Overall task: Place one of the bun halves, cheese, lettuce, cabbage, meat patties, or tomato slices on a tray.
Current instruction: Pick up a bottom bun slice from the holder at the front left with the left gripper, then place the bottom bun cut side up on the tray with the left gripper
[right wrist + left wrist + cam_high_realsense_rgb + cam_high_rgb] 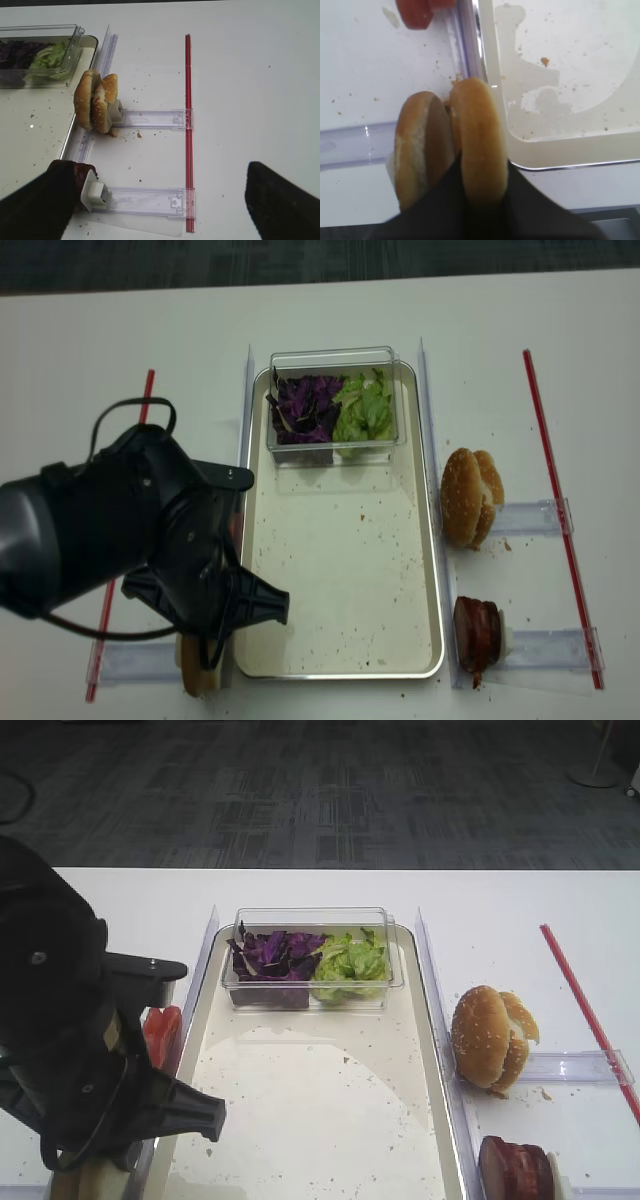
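Note:
Two bun halves stand on edge left of the tray. My left gripper is shut on the right bun half, while the other bun half leans beside it. From above, the left arm hides most of them. My right gripper is open and empty over the table, its left finger in front of the meat patties. Tomato slices sit left of the tray. Cabbage and lettuce lie in a clear box. Cheese is out of view.
The clear box stands at the tray's far end. Sesame buns stand on edge right of the tray in a clear holder. Red strips run along both sides of the table.

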`<state>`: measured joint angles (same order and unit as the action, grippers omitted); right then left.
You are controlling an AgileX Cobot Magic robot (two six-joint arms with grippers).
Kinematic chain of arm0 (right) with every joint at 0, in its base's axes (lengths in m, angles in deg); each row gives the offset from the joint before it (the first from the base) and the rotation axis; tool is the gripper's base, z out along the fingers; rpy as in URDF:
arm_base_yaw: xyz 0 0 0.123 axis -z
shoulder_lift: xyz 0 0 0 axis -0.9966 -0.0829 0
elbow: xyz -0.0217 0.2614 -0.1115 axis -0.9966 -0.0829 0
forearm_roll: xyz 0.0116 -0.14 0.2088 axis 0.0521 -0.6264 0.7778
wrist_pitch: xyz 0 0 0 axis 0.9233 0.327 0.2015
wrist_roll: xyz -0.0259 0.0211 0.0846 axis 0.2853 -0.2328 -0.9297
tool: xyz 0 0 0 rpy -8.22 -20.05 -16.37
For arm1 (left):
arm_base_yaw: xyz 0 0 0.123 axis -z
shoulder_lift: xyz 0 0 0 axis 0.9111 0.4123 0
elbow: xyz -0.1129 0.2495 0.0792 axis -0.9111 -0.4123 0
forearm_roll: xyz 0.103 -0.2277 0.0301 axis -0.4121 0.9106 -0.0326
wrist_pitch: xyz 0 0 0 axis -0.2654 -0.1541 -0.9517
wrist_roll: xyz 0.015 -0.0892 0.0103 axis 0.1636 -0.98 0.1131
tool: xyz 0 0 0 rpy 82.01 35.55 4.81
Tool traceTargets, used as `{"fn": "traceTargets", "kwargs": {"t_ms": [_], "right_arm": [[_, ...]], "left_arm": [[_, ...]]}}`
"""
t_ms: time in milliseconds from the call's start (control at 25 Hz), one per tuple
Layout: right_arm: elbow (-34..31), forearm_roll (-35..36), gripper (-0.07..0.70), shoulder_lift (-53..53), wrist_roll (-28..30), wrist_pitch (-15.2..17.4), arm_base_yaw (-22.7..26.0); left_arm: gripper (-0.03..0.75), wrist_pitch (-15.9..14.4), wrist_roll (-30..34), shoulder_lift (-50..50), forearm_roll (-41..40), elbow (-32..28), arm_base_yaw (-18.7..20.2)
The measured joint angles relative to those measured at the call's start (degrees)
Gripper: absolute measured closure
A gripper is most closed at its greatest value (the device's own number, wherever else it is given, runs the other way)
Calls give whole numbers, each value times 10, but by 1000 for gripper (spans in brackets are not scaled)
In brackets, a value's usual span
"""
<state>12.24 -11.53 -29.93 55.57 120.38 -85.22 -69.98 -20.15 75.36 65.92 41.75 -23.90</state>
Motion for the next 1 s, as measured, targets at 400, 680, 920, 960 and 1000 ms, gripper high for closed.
{"fn": "traceTargets", "kwargs": {"t_ms": [400,680,920,960,1000], "right_arm": [[0,0,-60,0,0,0,0],[0,0,-60,0,0,0,0],[0,0,-60,0,0,0,0],[0,0,-60,0,0,0,0],[0,0,-60,0,1,0,0]], "left_arm": [[674,-33,22,-22,-14,69,-27],[674,-36,77,-21,14,98,-99],[674,-37,113,14,36,126,-119],[674,-37,115,19,37,128,-119],[674,-37,116,21,40,131,-119]]}}
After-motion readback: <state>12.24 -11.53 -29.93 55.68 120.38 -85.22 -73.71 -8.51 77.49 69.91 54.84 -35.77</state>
